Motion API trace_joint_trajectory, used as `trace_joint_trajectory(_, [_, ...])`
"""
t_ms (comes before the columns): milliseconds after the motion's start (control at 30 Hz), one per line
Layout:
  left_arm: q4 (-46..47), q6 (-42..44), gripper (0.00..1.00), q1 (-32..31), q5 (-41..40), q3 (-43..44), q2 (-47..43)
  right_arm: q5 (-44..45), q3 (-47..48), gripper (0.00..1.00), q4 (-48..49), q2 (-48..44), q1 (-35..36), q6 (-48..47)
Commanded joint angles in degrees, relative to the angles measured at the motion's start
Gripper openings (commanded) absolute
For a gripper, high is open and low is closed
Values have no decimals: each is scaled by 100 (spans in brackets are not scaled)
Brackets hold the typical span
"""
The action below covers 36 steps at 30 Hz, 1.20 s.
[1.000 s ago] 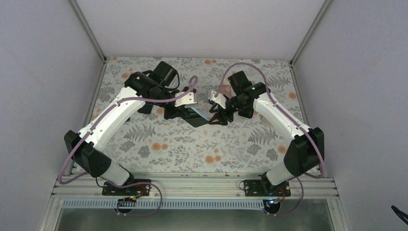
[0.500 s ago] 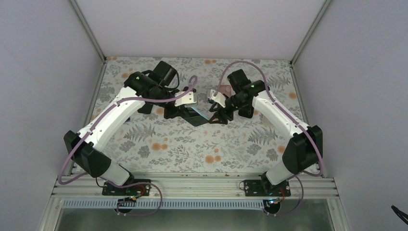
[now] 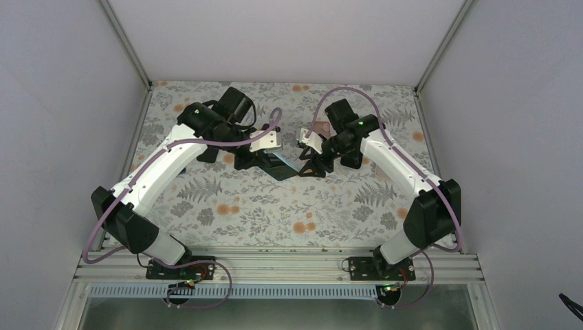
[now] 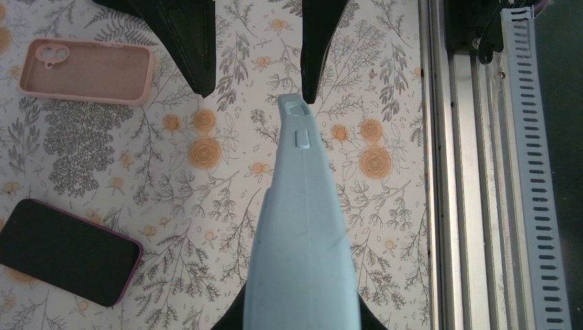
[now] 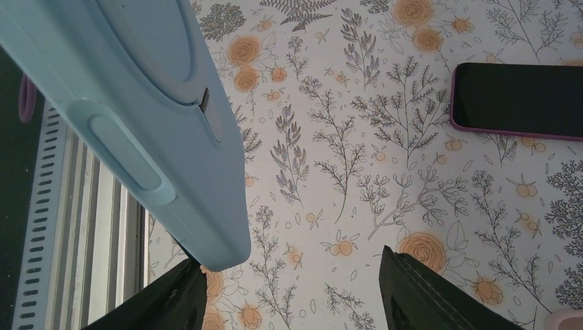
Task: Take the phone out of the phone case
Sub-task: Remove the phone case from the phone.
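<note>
Pressed close on the light blue plastic phone case (image 4: pixel 302 227), the left gripper (image 4: pixel 300 322) pinched one end of it, its black fingertips showing on either side of the case at the bottom of the left wrist view. We saw the case edge-on there, two side buttons toward its free end, and could not tell from any view whether the phone sat inside. The right gripper (image 5: pixel 292 265) stood spread at that free end. One finger (image 5: pixel 175 299) lay just beside the case's rounded corner, though we could not tell if they touched. The other stood apart, with bare cover between them.

Nearest us ran the aluminium rail (image 3: pixel 275 265) carrying both arm bases, with a slotted grey cable duct (image 4: pixel 533 172) alongside. Beyond it the flowered table cover (image 3: pixel 275 213) lay open up to the grippers, which met over the table's middle. Past the held case, away from the rail, lay a black phone in a purple case (image 5: pixel 519 100). Further off lay a pale pink empty phone case (image 4: pixel 86 71), hollow side up, and the two did not touch. Plain pale walls (image 3: pixel 275 34) closed the table on three sides.
</note>
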Motion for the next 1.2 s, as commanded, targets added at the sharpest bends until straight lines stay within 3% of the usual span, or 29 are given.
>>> trace_joint_trajectory(0, [-81, 49, 2, -90, 576, 7, -290, 145, 10, 65, 350, 22, -14, -63])
trace_joint_trajectory(767, [-55, 38, 2, -90, 675, -11, -256, 123, 74, 62, 702, 24, -26, 256])
trace_joint_trajectory(1033, [-452, 347, 2, -157, 1577, 280, -45, 636, 381, 62, 1732, 178, -22, 1085])
trace_joint_trajectory(1167, [-647, 579, 2, -186, 1989, 509, 35, 512, 800, 63, 1716, 364, -3, 1184])
